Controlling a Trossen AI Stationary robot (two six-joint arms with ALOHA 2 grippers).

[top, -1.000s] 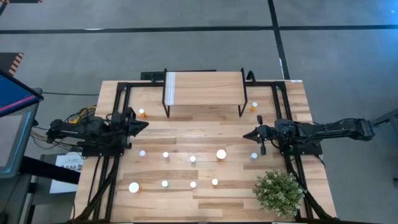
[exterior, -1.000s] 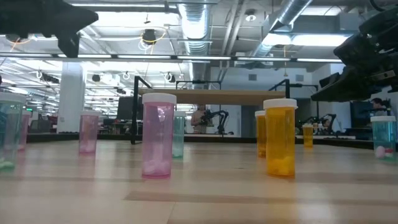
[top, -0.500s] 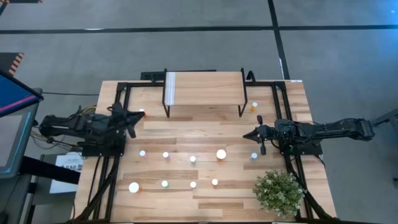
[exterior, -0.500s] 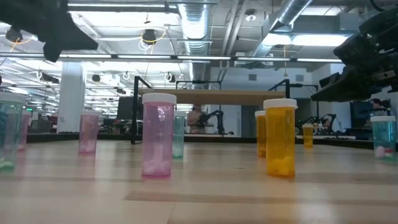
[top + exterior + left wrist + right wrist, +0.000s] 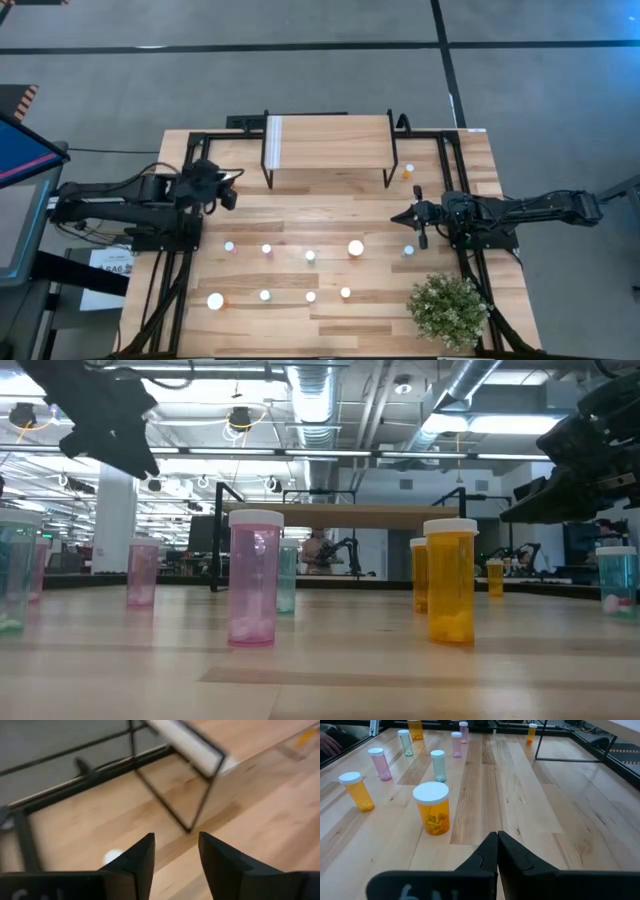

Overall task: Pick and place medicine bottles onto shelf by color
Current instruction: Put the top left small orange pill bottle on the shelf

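Observation:
The shelf (image 5: 327, 140) stands at the table's far middle, its white strip (image 5: 186, 742) on the left short edge. Medicine bottles with white caps stand upright and scattered over the wood: a large orange one (image 5: 433, 808), a pink one (image 5: 253, 578), a greenish one (image 5: 438, 765), and a small orange one (image 5: 408, 171) by the shelf's right leg. My left gripper (image 5: 176, 847) hangs open above the table near the shelf's left front leg (image 5: 200, 810), tipped downward, nothing between its fingers; one white cap (image 5: 112, 856) shows just beside it. My right gripper (image 5: 497, 839) is shut and holds nothing.
A green potted plant (image 5: 447, 308) stands at the near right corner. Black frame rails (image 5: 190, 160) run along the table's left and right sides. Bare wood (image 5: 320, 205) lies between the shelf and the rows of bottles.
My left gripper has sunk and swung toward the shelf's left front leg, tipping from about level to pointing steeply down, and its fingers have parted. My right arm and the bottles have kept still.

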